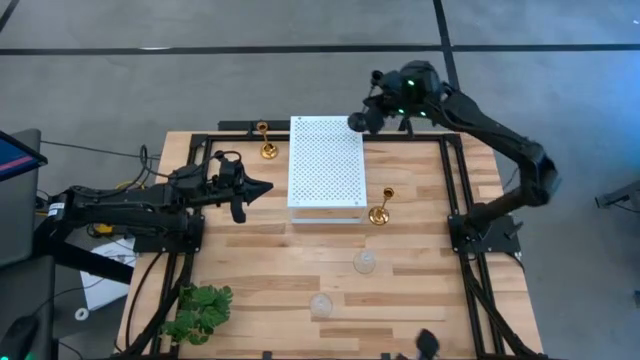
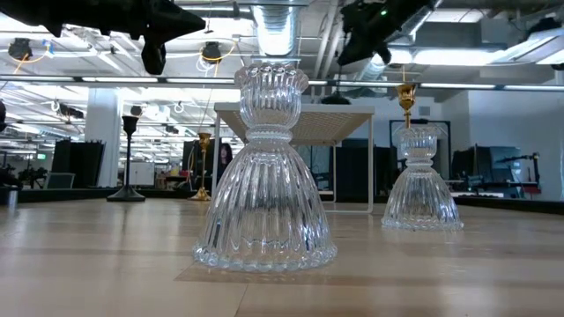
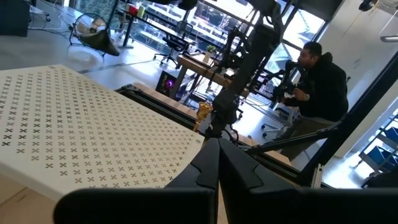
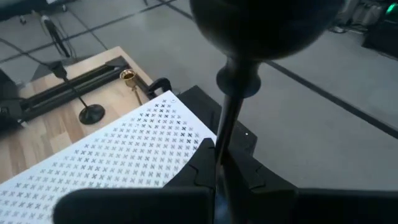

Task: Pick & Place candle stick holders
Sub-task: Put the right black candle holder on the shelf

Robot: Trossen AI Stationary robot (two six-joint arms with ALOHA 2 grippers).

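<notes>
My right gripper (image 1: 382,112) is high over the far right corner of the white perforated board (image 1: 325,160), shut on a tall thin black holder (image 4: 227,118). My left gripper (image 1: 264,187) hovers shut and empty just left of the board. The second black holder (image 4: 79,93) stands on its round base at the far left. One gold holder (image 1: 267,140) stands by the board's far left corner, the other (image 1: 381,208) by its near right corner. Two clear glass holders (image 1: 364,262) (image 1: 320,303) stand on their wide bases nearer the front, and fill the low view (image 2: 264,167) (image 2: 421,180). My right gripper pinches the black holder's thin stem (image 4: 222,140) between its two fingers. The stem sticks forward out of the fingers, with the round base (image 4: 267,25) at its free end. The holder is lifted clear, over the board's far right corner.
The board stands raised on legs mid-table. A green leafy plant (image 1: 198,310) sits at the near left corner. A black frame (image 1: 455,200) runs round the table. A small dark object (image 1: 426,343) sits at the front edge. A person (image 3: 320,81) sits beyond the table.
</notes>
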